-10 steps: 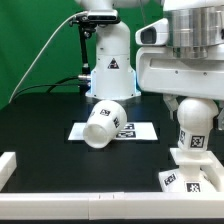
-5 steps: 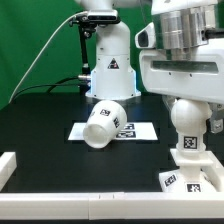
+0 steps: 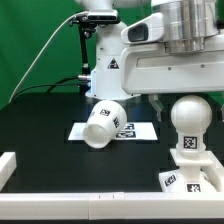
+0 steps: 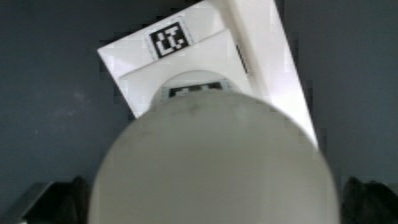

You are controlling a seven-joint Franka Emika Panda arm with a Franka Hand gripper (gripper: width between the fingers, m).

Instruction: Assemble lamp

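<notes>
The white bulb (image 3: 190, 120) stands upright on the flat base (image 3: 183, 180); the shade (image 3: 103, 124) lies tipped at its 9 o'clock.

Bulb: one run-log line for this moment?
bulb: upright on base | gripper: open, over bulb | shade: on side, on marker board

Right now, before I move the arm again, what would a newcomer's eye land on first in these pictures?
The round white bulb standing upright on the flat base, at the exterior view's right, with the open gripper right over its top. Next comes the cup-like shade, lying on its side on the marker board in the middle of the black table.
</notes>
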